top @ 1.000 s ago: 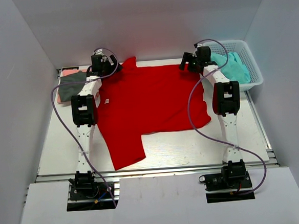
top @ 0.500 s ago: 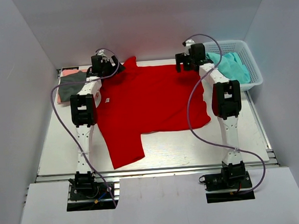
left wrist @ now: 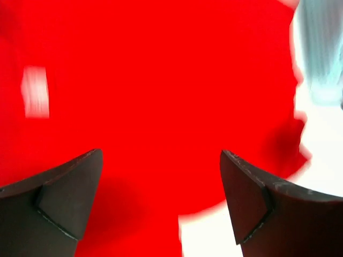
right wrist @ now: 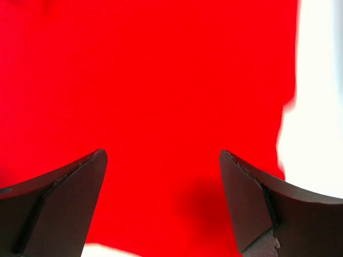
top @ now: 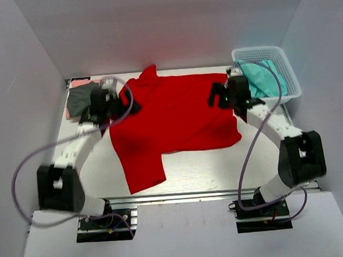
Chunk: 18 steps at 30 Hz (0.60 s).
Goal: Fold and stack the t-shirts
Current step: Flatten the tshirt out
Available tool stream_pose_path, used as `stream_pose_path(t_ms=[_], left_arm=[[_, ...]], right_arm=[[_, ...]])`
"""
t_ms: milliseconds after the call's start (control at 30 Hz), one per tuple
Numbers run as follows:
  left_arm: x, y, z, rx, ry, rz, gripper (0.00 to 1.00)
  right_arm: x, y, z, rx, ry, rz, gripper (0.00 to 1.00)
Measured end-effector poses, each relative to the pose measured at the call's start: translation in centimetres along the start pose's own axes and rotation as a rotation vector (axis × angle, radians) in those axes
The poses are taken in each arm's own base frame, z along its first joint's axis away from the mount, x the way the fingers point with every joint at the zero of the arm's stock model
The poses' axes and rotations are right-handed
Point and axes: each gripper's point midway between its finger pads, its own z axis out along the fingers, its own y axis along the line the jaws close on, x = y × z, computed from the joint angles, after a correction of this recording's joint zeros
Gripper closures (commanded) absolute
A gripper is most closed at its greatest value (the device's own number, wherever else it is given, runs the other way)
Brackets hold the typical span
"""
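Drawn back from the far edge, elbows swung outward since a second ago: left gripper (top: 132, 108) and right gripper (top: 216, 96), dark wedge-shaped fingers (left wrist: 64, 198) spread wide, pinching nothing. Beneath both, bright red soft-fabric t-shirt (top: 176, 116), laid flat on pale metal table (top: 221, 172). Far left, folded dark grey shirt (top: 81, 98) atop salmon pink one (top: 68, 110). Far right, white plastic lattice basket (top: 272, 52) holding crumpled teal cloth (top: 265, 78).

Left arm (top: 73, 148) bowed outward, elbow over the worktop's (top: 209, 167) near left corner, right arm (top: 271, 121) mirroring it, left gripper (top: 130, 106) and right gripper (top: 216, 96) both spread wide, facing each other.
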Motion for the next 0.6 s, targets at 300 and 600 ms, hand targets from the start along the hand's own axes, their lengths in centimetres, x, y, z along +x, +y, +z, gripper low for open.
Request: stream_pose_path(t_ms=[300,600], left_arm=[[24.8,4.4,-13.3,-0.196,0.498,-0.197,0.03],[30.0,5.3,-17.7,-0.382,0.766,-0.289,0.17]], right_arm=[[10.8,-5.4,-2.8,0.232,0.189,0.202,0.1],[8.6,-5.2,-2.9,0.251,0.146,0.219,0.1]])
